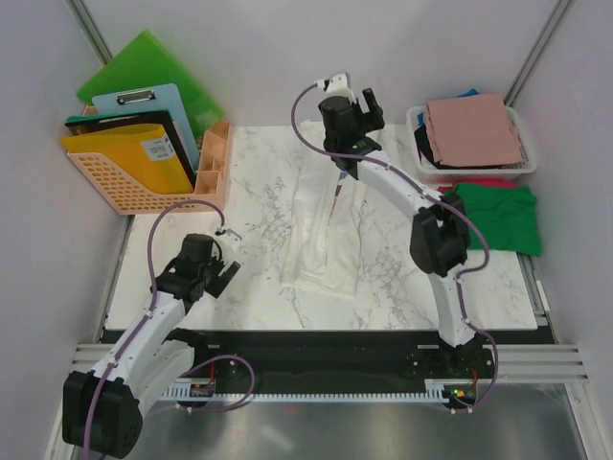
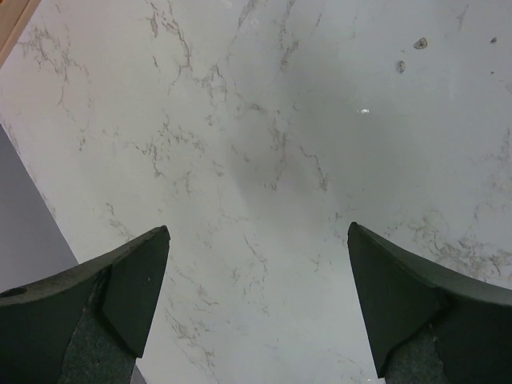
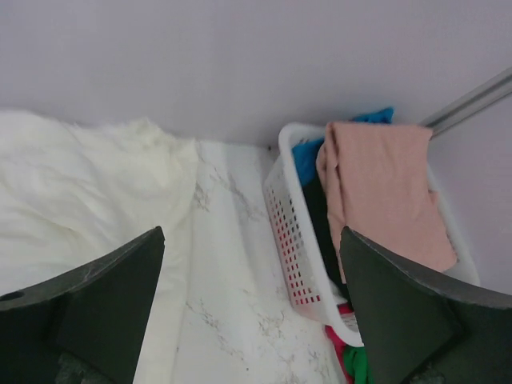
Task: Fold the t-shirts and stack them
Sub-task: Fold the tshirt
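Left jaws released over bare tabletop [image 2: 264, 160]. Right jaws released above far end of cream-white t-shirt [image 1: 321, 240], lengthwise mid-tabletop. Advise: pinch far edge squarely, fold nearward, edges aligned.

Robot arms: two, a left arm [image 1: 153, 316] and a right arm [image 1: 397, 187].
T-shirts in plain view: three, a cream t-shirt [image 1: 316, 249], a green t-shirt [image 1: 503, 220] and a pink t-shirt [image 1: 474, 129].
Baskets: two, a white basket [image 3: 290, 240] and an orange basket [image 1: 110, 187].
Clipboards: one, a blue clipboard [image 1: 158, 105].
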Robot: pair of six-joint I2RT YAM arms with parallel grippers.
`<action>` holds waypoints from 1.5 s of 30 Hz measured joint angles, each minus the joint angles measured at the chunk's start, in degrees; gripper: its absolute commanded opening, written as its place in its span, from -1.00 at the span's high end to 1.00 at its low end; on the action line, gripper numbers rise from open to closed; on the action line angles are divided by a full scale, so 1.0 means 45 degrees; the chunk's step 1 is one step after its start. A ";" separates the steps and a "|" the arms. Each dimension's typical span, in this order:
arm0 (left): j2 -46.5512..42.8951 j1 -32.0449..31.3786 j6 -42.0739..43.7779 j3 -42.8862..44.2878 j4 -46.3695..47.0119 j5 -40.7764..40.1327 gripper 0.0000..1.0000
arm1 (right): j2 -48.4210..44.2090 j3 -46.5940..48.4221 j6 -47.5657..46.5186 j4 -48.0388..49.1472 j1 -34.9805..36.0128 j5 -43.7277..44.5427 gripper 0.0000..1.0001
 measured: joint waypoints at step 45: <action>0.4634 -0.5464 0.0296 0.4580 -0.2225 0.9296 -1.00 | -1.1681 -1.2585 0.0005 -0.9947 -0.2166 -1.6791 -0.70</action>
